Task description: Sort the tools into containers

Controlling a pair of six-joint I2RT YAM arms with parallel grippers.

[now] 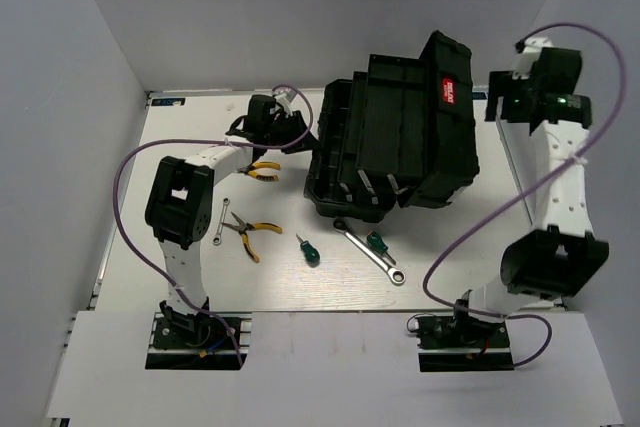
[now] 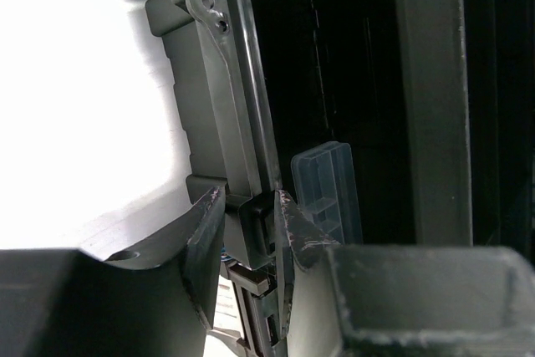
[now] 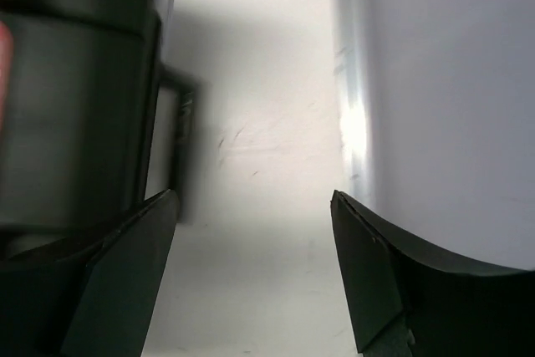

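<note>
The black toolbox stands open at the table's back centre, with a red mark on its lid. My left gripper is at its left edge. In the left wrist view the left gripper is shut on a tab of the toolbox rim, next to a clear organiser piece. My right gripper is open and empty to the right of the toolbox, over bare table. On the table lie two pliers, a short wrench, two green screwdrivers and a long wrench.
Grey walls enclose the table on the left, back and right; the right wall is close beside my right gripper. The tools lie spread in front of the toolbox, between it and the arm bases.
</note>
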